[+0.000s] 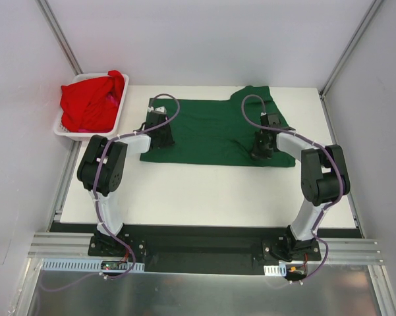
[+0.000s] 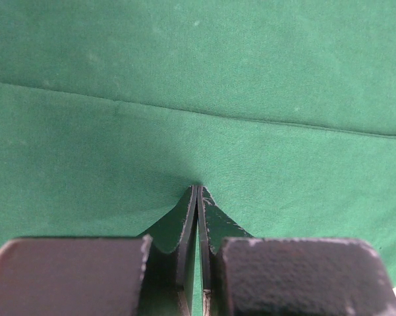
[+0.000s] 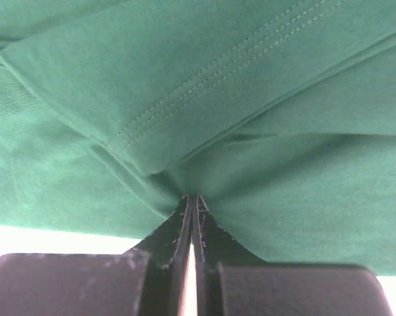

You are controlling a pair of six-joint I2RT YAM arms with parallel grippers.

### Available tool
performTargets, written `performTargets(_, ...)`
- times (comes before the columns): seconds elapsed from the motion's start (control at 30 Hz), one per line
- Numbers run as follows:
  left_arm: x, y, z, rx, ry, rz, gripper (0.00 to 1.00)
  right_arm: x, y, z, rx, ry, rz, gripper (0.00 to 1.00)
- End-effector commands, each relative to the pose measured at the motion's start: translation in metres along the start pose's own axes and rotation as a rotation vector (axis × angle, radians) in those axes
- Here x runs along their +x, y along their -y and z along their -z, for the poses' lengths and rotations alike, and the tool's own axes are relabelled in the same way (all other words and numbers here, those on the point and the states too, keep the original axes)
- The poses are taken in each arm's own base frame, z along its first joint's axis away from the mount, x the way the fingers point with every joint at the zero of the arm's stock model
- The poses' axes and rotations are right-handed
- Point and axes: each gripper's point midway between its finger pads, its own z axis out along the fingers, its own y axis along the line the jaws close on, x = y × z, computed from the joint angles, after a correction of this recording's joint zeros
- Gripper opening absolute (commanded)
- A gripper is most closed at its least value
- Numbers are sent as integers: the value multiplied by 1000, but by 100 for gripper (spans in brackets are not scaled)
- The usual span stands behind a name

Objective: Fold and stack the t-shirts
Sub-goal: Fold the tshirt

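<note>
A dark green t-shirt (image 1: pixel 211 128) lies spread flat across the far half of the white table (image 1: pixel 204 191). My left gripper (image 1: pixel 161 137) presses down on its left part, jaws shut, with the cloth (image 2: pixel 250 66) puckered at the tips (image 2: pixel 199 188). Near the shirt's front right corner my right gripper (image 1: pixel 262 147) is also shut. In the right wrist view creases of a folded, stitched hem (image 3: pixel 204 72) run into its tips (image 3: pixel 194 196). Bright red t-shirts (image 1: pixel 89 102) sit bunched in the basket at the far left.
The white slotted basket (image 1: pixel 122 104) stands at the table's far left corner, partly over the edge. Grey walls with metal posts close in the back and both sides. A bare strip of table lies between the shirt's front edge and the arm bases.
</note>
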Motion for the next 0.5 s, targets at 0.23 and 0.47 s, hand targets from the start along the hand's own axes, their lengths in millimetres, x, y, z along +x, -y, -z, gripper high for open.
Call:
performTargets(0.23,72,-27,1,-87,-189,-12,0,16,-12,2,-47,-31,32,1)
performTargets(0.47,83,-24,8,-79,-215,-7,0,19,-17,15,-64,-19,40,1)
